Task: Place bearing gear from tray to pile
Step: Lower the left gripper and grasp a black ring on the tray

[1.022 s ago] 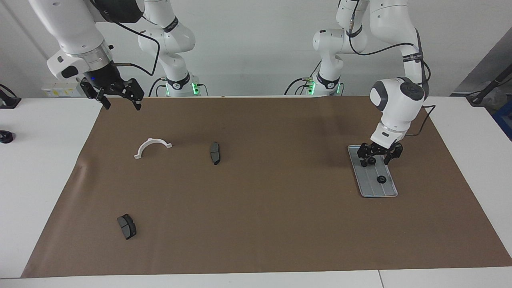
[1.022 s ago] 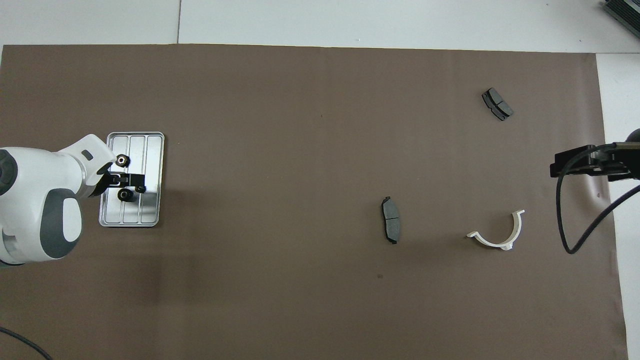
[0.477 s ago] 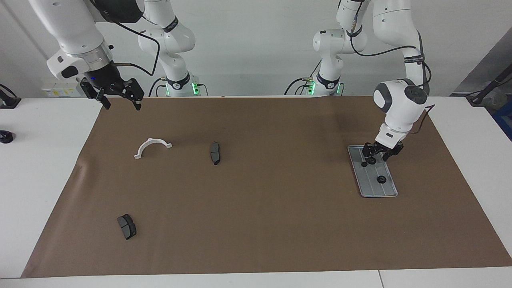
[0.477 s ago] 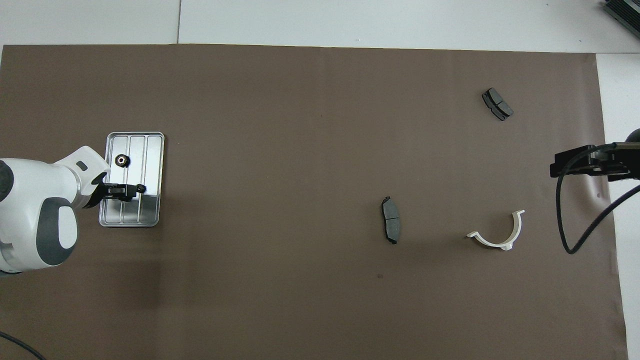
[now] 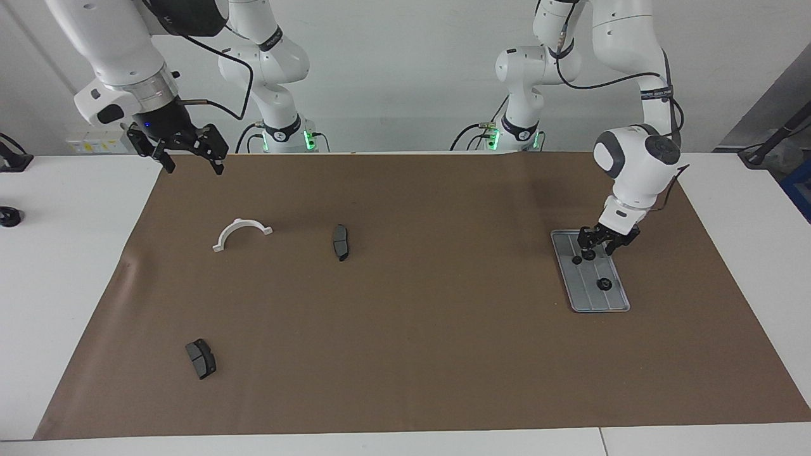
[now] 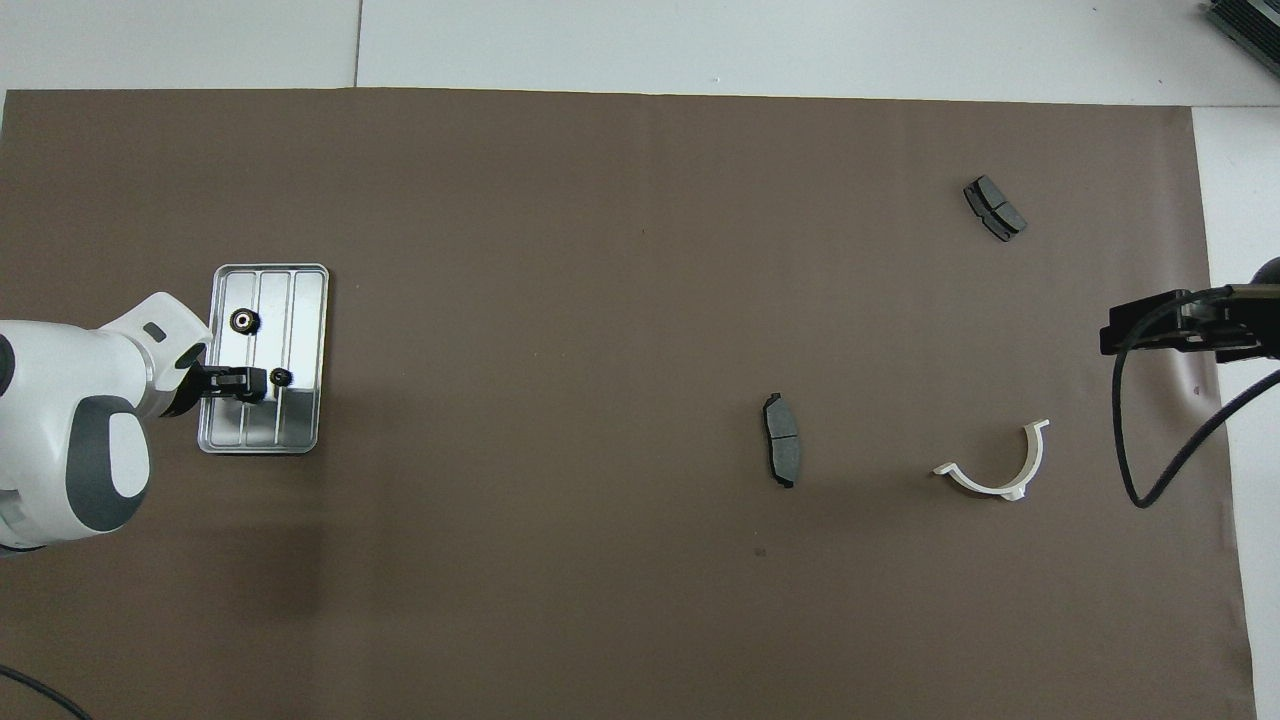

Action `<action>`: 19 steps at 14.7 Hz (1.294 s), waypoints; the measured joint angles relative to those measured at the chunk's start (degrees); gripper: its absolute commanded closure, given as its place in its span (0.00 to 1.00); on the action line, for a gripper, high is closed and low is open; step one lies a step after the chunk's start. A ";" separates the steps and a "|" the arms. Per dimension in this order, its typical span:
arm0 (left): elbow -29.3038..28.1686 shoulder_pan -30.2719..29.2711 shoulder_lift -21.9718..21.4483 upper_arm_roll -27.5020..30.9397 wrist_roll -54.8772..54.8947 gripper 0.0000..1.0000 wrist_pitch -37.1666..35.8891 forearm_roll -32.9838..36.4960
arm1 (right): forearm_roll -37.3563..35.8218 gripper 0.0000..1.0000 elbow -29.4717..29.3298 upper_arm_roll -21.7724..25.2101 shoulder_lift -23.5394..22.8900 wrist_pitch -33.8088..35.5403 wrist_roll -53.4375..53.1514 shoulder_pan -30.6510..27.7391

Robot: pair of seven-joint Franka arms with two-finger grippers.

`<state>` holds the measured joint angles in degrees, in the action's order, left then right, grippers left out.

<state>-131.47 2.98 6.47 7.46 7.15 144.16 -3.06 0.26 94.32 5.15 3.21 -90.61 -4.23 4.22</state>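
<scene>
Since a second ago the left gripper [image 5: 594,253] has narrowed around one bearing gear [image 5: 588,254] and come down a little toward the tray [image 5: 573,294]. It has yet to close on the gear. A second gear [image 5: 604,284] lies in the tray. Pickup is still under way; then comes a carry to the pile. The right gripper [image 5: 191,159] waits, spread wide and holding nothing.

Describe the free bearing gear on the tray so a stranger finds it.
Find the silver tray at the left arm's end of the brown mat. The bearing gear lies on its end farther from the robots, unlike the one at the left gripper.
</scene>
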 measured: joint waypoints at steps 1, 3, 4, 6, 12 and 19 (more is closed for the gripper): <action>-0.12 0.00 0.00 -0.01 0.00 0.34 0.29 -0.29 | 0.00 0.00 0.00 0.00 0.00 0.00 0.00 0.00; -0.20 0.00 0.00 -0.02 0.00 0.39 0.43 -0.52 | 0.00 0.00 0.00 0.00 0.00 0.00 0.00 0.00; -0.23 -0.01 0.00 -0.02 0.00 0.40 0.44 -0.60 | 0.00 0.00 0.00 0.00 0.00 0.00 0.00 0.00; -0.50 -0.01 0.01 -0.03 0.00 0.40 0.44 -0.64 | 0.00 0.00 0.00 0.00 0.00 0.00 0.00 0.00; -1.03 -0.01 0.01 -0.28 0.00 0.40 1.35 -1.63 | 0.00 0.00 0.00 0.00 0.00 0.00 0.00 0.00; -1.41 -0.01 0.01 -0.33 0.00 0.88 1.60 -3.16 | 0.00 0.00 0.00 0.00 0.00 0.00 0.00 0.00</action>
<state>-132.88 2.97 6.48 7.13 7.16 145.76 -6.22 0.26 94.32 5.15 3.21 -90.61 -4.23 4.22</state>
